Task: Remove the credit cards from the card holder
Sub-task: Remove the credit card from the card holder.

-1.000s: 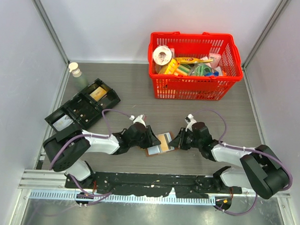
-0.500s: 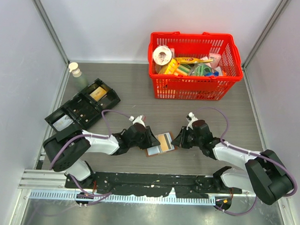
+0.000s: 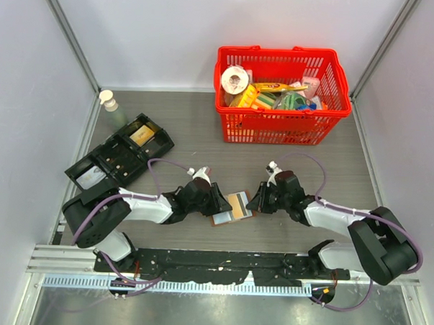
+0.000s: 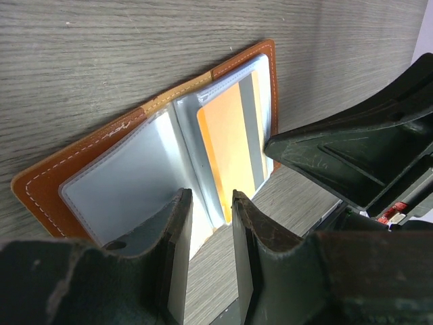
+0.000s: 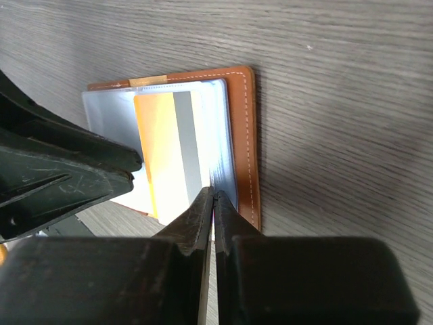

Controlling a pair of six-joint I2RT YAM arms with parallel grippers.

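Right arm has crept a touch inward and up-table since a second back; its elbow has swung, and the right gripper [image 3: 255, 201] now sits tighter against the right edge of the card holder [image 3: 231, 208]. Left arm and holder look unchanged.

Card holder: lies open, inside up, on the table [image 3: 174, 143] between the two grippers, near the front edge. An orange card [image 5: 161, 152] with a grey stripe is still seated in the right-hand sleeve. We judge nothing is out yet; the small shift reads as lining up for the pull.

Right gripper, wrist view [image 5: 213, 198]: fingers pressed together, tips at the near edge of the right leaf, just beside the card's corner. Clenched. We cannot tell whether a thin card or sleeve edge is caught between them.

Left gripper [image 4: 208, 198]: arm stretched low across the table from the left, fingers part-spread with a clear gap, tips over the near edge of the holder around the fold. Released, nothing between them; whether the tips press the leaf down we cannot tell.

Both forearms lie low and nearly level, wrists facing each other across the holder.
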